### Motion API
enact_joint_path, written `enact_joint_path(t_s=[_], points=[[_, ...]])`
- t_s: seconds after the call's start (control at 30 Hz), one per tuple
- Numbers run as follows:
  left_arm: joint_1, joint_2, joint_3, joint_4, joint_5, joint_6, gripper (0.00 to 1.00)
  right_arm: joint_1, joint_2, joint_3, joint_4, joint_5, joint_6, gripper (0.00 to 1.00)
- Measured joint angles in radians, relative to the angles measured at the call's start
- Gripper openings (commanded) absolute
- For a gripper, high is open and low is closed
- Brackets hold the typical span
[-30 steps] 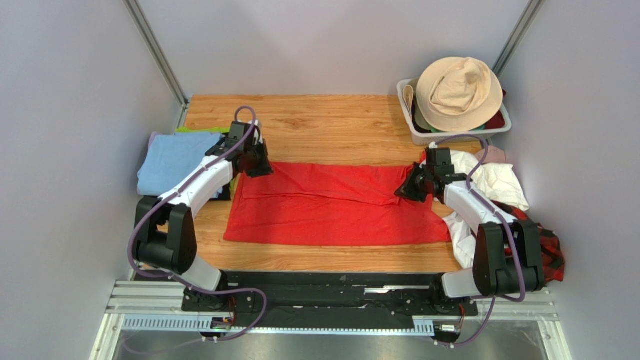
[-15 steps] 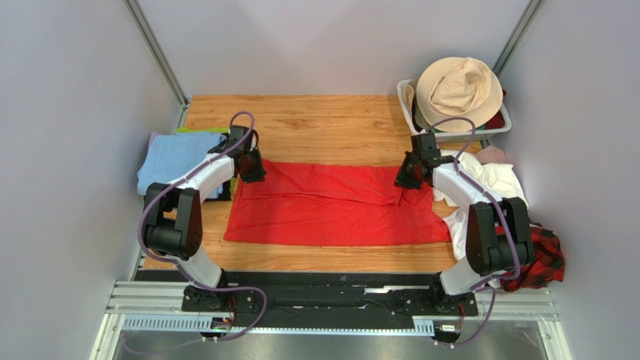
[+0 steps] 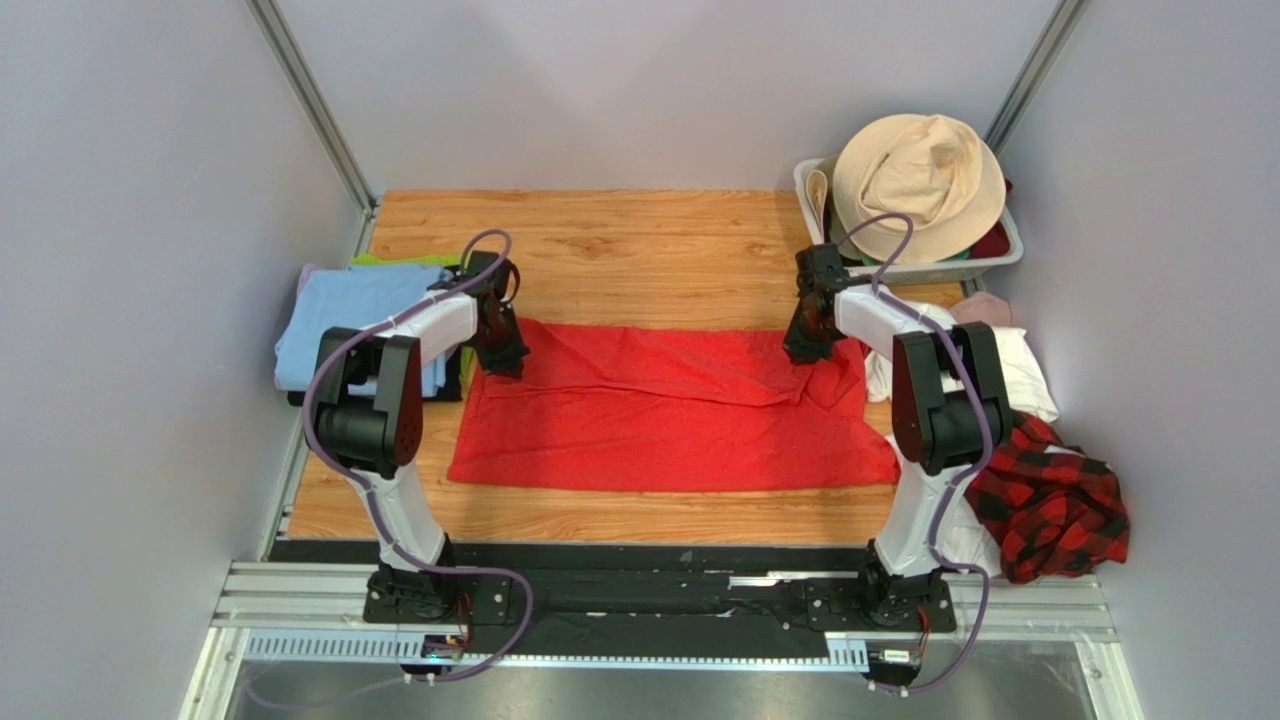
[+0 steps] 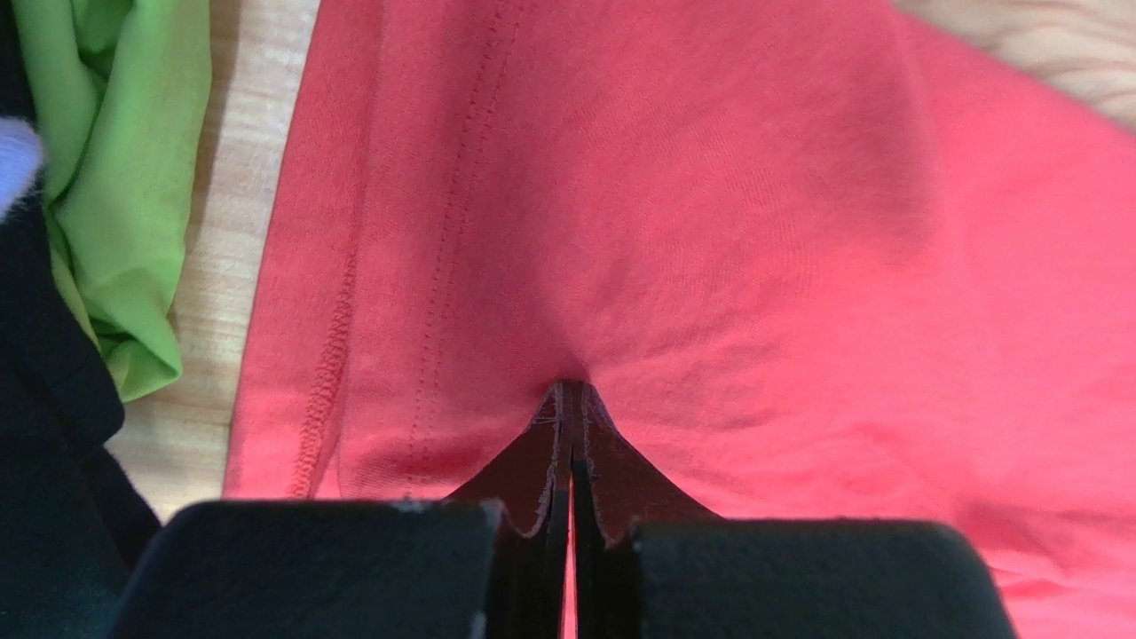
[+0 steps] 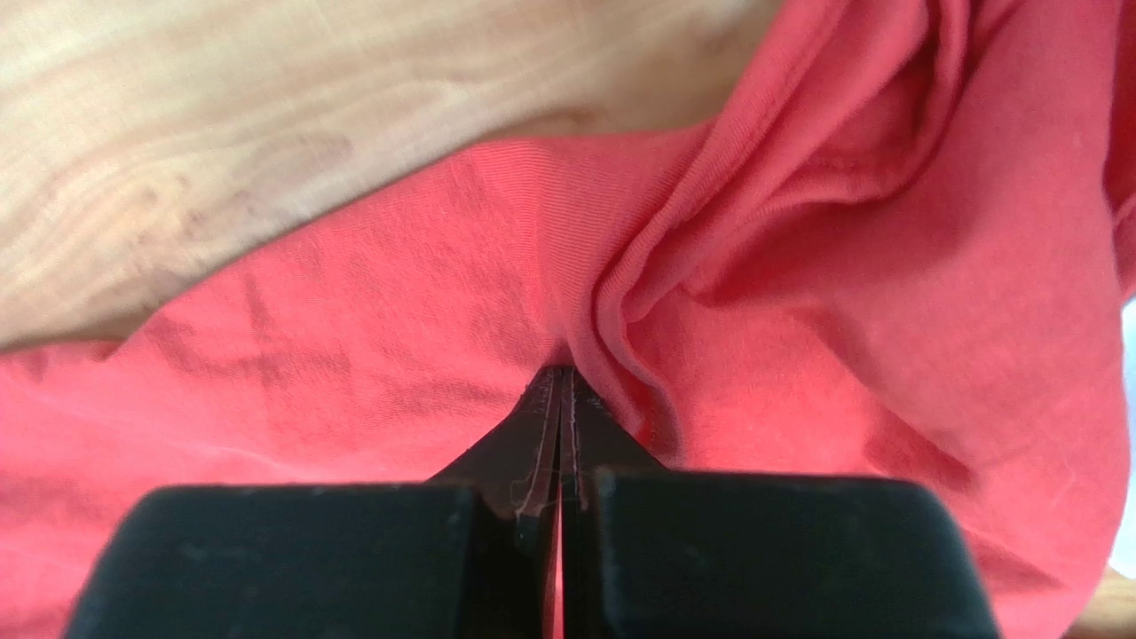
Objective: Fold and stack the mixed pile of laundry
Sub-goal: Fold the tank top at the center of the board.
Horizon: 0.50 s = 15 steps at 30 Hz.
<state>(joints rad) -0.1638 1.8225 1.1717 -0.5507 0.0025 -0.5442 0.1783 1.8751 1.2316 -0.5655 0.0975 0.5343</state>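
Left gripper [image 4: 571, 400] and right gripper [image 5: 560, 386] are each shut and empty near a far corner of the red T-shirt [image 3: 676, 413], spread near-left of the white basket [image 3: 962, 264]. The right has moved toward the far edge, hardly shifting the fold.

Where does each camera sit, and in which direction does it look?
Top external: above and behind the robot, looking down at the table; both arms show.
Left wrist: on the left arm, looking along the left gripper, shut and empty over the red T-shirt.
Right wrist: likewise along the right gripper, shut and empty over it.
Shared: all three see the T-shirt.
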Motion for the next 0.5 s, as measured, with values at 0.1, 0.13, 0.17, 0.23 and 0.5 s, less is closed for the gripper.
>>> enact_joint_path(t_s=[0.1, 0.13, 0.17, 0.23, 0.5], points=[[-0.01, 0.033, 0.043, -0.047, -0.016, 0.001, 0.0, 0.003, 0.034, 0.049, -0.016, 0.008, 0.009, 0.0], [-0.014, 0.042, 0.057, -0.06, -0.024, 0.001, 0.0, 0.005, 0.04, 0.058, -0.019, 0.01, 0.012, 0.0], [-0.019, 0.05, 0.071, -0.076, -0.034, 0.001, 0.0, 0.008, 0.046, 0.066, -0.022, 0.011, 0.016, 0.0], [-0.038, 0.064, 0.093, -0.105, -0.063, 0.003, 0.0, 0.014, 0.058, 0.083, -0.03, 0.016, 0.02, 0.0], [-0.152, 0.043, 0.064, -0.178, -0.163, -0.001, 0.0, 0.066, 0.213, 0.314, -0.104, 0.032, 0.018, 0.0]])
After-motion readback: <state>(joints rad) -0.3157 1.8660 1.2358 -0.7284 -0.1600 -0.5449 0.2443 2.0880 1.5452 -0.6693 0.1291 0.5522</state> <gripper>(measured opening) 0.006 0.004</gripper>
